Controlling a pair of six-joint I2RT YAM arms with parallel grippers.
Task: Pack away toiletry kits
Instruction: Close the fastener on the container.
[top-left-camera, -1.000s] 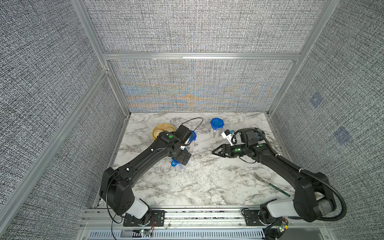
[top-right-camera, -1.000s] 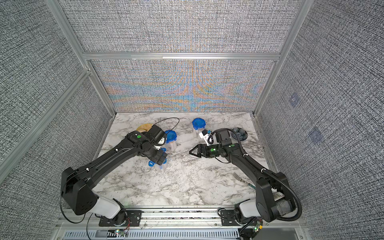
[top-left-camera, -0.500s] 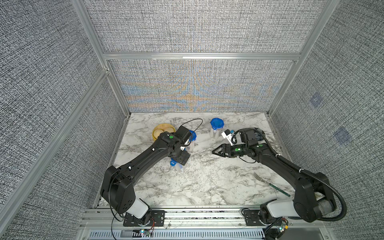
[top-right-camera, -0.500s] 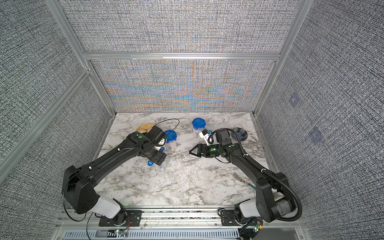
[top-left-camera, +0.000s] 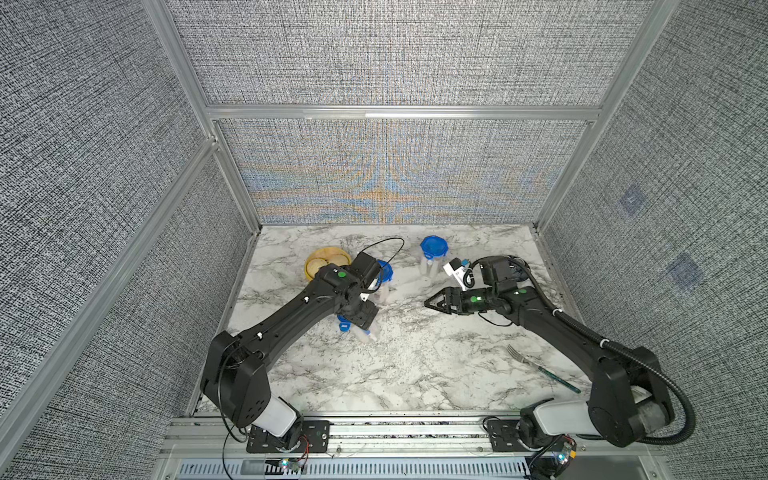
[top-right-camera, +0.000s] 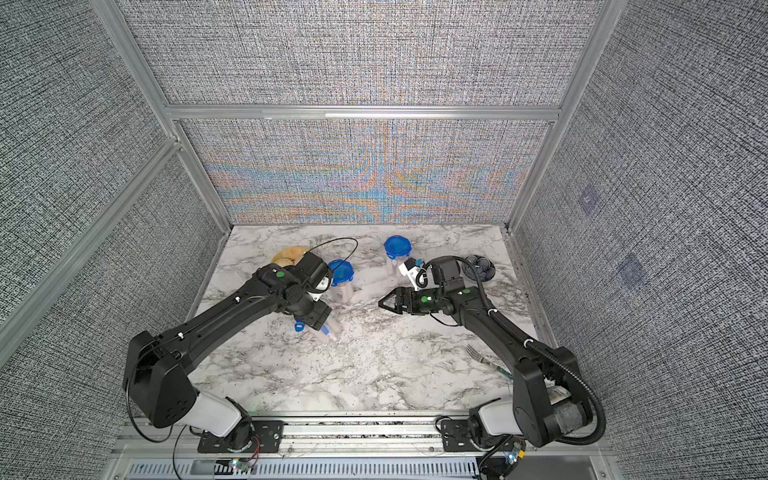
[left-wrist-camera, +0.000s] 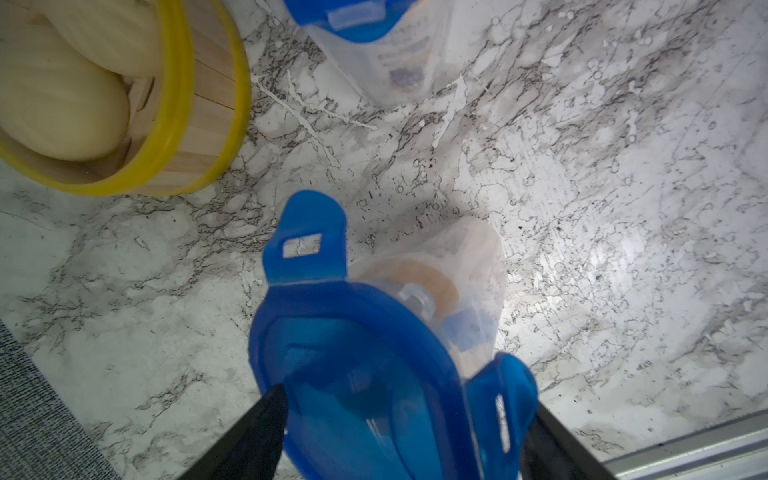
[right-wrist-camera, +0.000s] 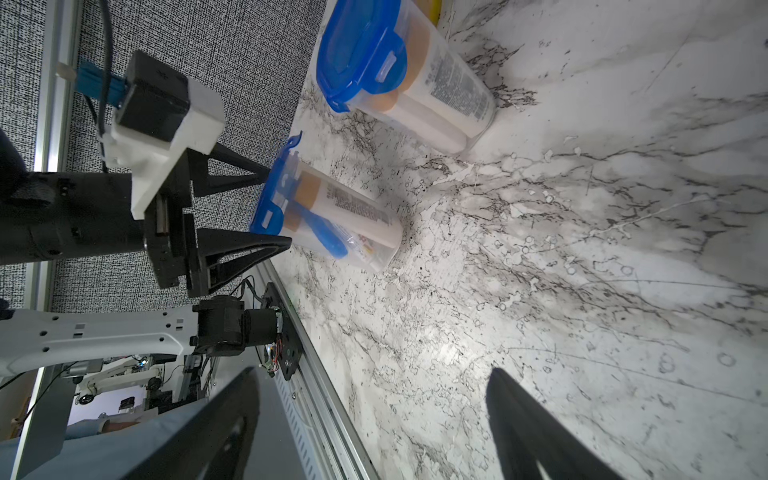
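A white marble table (top-left-camera: 415, 374) seen from above inside a grey fabric booth, with two black robot arms reaching in from the near edge. The left gripper (right-wrist-camera: 278, 206) points down over a clear tub (right-wrist-camera: 357, 226) at mid-table on the left side. Its two fingers (right-wrist-camera: 249, 240) sit either side of the tub's blue clip lid (left-wrist-camera: 365, 374), but it is hard to judge whether they actually pinch it. The tub appears to lean. Through its wall show a white bottle (right-wrist-camera: 353, 205) with an orange cap, a blue toothbrush (right-wrist-camera: 325, 237) and a small toothpaste tube (right-wrist-camera: 368, 252). A second tub (top-left-camera: 385, 272) stands upright just behind the left gripper, beside a yellow steamer (top-left-camera: 318, 257). A third tub (top-left-camera: 433, 246) stands near the back wall. The right gripper (top-left-camera: 426, 302) hovers at mid-table, jaws wide apart and empty. A fork (top-left-camera: 536, 365) lies toward the front right.
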